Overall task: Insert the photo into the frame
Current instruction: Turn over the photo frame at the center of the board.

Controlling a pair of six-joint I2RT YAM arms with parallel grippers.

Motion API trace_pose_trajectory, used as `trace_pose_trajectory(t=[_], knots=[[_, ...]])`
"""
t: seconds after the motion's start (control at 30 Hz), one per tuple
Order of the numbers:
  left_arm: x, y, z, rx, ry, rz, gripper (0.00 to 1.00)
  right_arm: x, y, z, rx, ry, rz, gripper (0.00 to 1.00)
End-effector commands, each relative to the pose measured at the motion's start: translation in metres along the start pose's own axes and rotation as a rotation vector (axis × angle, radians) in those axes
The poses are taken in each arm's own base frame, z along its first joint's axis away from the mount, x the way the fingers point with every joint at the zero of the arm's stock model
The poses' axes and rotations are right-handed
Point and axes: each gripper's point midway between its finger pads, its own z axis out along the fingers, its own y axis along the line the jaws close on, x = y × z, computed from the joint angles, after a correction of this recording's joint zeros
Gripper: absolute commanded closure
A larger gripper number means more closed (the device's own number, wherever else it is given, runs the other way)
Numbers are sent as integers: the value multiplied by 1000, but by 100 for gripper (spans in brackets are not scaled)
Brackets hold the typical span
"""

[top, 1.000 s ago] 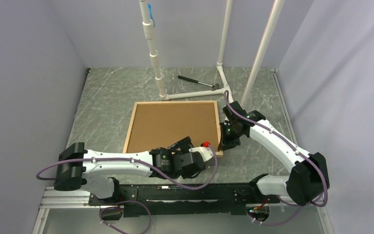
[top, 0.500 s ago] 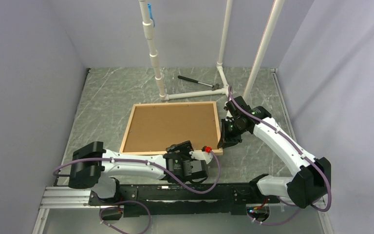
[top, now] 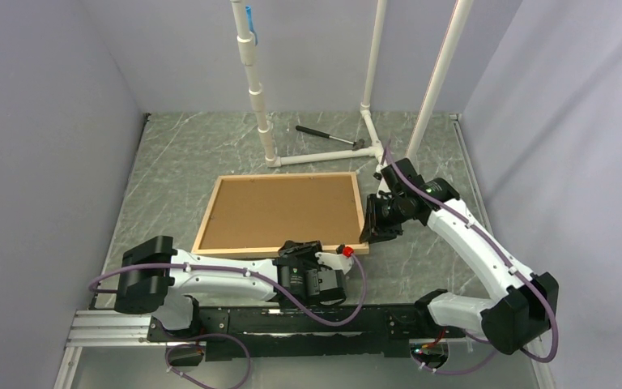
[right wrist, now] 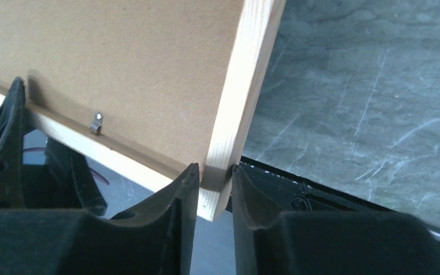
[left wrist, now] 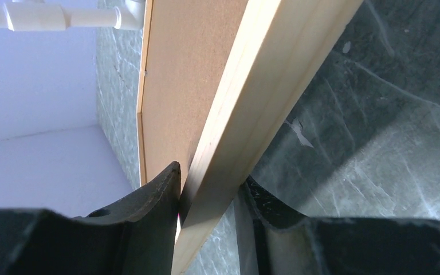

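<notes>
One frame (top: 287,175) lies back-up mid-desk, its single brown backing board (top: 279,212) showing, and two grippers are on it. The left gripper (left wrist: 209,186) clamps the 6 o'clock rail close to the 5 o'clock corner, and the right gripper (right wrist: 213,172) pinches the 3 o'clock rail by that same corner, which looks lifted off the desk (top: 178,162). One hammer (top: 328,136) lies at 12 o'clock among three white pipes (top: 253,73), and several metal clips sit on the board.
</notes>
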Motion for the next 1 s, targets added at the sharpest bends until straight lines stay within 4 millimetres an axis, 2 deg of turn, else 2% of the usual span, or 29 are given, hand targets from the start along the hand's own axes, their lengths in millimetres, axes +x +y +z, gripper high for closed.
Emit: trace_pose_trajectory(t=[0.0,0.13,0.2,0.27,0.43,0.57,0.67,0.73,0.8,0.97], knots=[[-13,36,-10,-112,-37,-72,95,-19,40,-41,-166,-137,-94,61],[-17,44,-16,-113,-54,-94,99,-40,44,-65,-152,-280,-134,35],[-20,49,-20,-102,-65,-106,100,-49,49,-79,-164,-347,-165,15],[-23,54,-25,-92,-78,-126,100,-58,55,-93,-180,-421,-206,2],[-25,71,-39,-73,-117,-169,100,-79,71,-129,-231,-615,-318,0],[-23,87,-51,-63,-146,-213,100,-86,88,-151,-317,-786,-490,0],[-24,96,-60,-48,-177,-249,100,-77,99,-168,-404,-945,-641,2],[-24,101,-65,-36,-196,-270,100,-67,108,-177,-473,-1043,-770,4],[-26,104,-68,-19,-212,-280,100,-53,113,-188,-524,-1134,-887,1],[-24,109,-75,5,-222,-300,100,-35,107,-198,-481,-1312,-1102,1]])
